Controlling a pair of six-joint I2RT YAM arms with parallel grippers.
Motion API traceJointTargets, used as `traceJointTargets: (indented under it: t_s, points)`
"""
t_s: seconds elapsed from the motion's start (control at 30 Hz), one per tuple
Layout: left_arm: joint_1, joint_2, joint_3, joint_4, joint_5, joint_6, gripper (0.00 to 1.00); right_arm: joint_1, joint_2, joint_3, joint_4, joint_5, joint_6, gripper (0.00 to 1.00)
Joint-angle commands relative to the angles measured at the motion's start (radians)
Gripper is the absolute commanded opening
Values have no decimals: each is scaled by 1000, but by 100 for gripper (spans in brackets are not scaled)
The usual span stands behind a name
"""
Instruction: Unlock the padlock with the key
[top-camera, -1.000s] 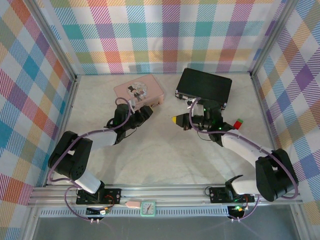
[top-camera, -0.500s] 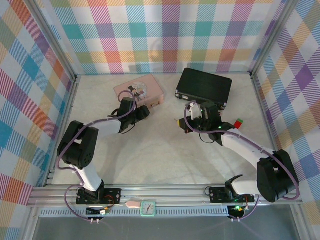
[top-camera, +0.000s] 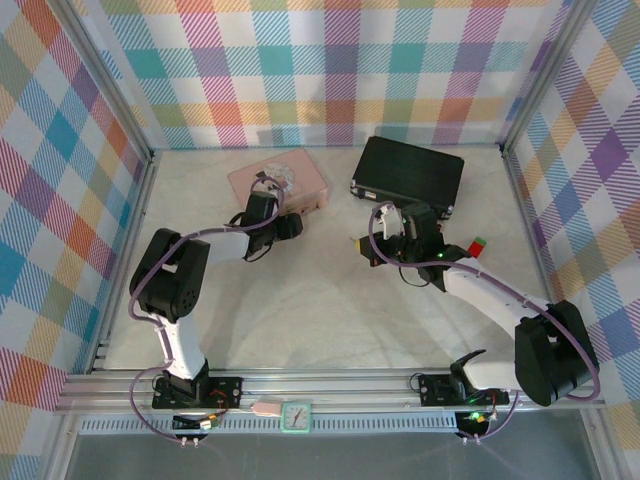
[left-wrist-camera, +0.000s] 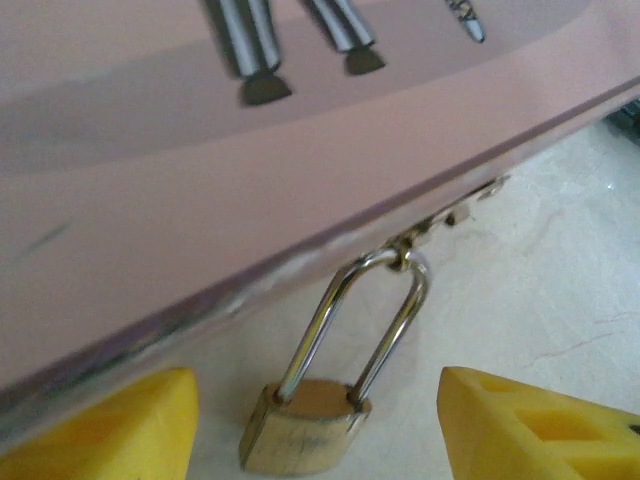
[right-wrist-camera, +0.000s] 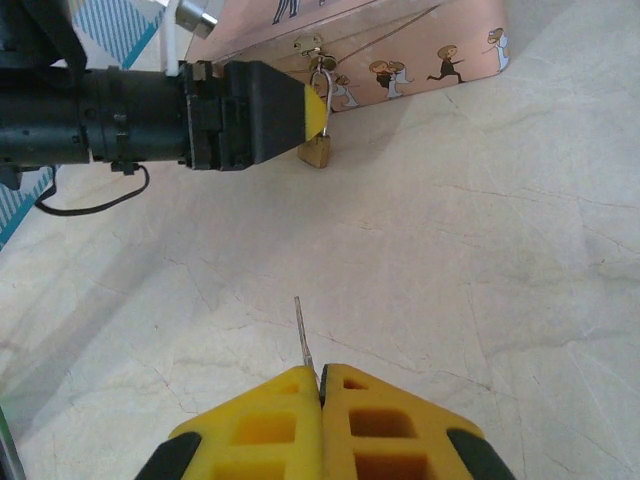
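A tiny brass padlock hangs by its thin silver shackle from the clasp of the pink box. My left gripper stands open, one yellow finger on each side of the lock body, not touching it. From the right wrist view the padlock hangs just past the left gripper's yellow tip. My right gripper is shut on the key, whose thin blade sticks forward toward the lock, still well short of it. From above, the left gripper sits at the pink box.
A black case lies at the back right, close behind my right gripper. A small red and green object sits beside the right arm. Checked walls enclose the pale table.
The left arm has swung its gripper closer to the pink box's front edge. The right gripper barely moved in the last half second.
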Motion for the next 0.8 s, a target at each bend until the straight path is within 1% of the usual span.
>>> traceJointTargets:
  t_s: [0.0, 0.13, 0.2, 0.3, 0.37, 0.43, 0.47, 0.6, 0.73, 0.77]
  points:
    - [7, 57, 51, 2, 36, 43, 57, 3, -14, 4, 30, -5, 1, 0]
    - [7, 109, 85, 16, 79, 10, 49, 4, -20, 3, 30, -4, 7, 0]
    - [7, 122, 91, 27, 87, -4, 47, 4, -19, 2, 31, -5, 13, 0]
    - [6, 138, 93, 42, 92, -25, 41, 3, -12, -3, 43, -10, 25, 0]
    - [7, 145, 91, 51, 90, -47, 32, 4, -4, -5, 55, -15, 37, 0]
    - [7, 143, 83, 65, 95, -70, 21, 4, 4, -9, 69, -18, 49, 0]
    - [7, 141, 74, 74, 100, -87, 18, 4, 9, -14, 78, -19, 59, 0]
    - [7, 123, 31, 124, 113, -164, 15, 4, 34, -26, 116, -23, 105, 0]
    - [9, 101, -6, 166, 157, -275, 2, 3, 88, -47, 183, -30, 205, 0]
    - [8, 88, -18, 176, 168, -312, 0, 6, 105, -51, 196, -25, 244, 0]
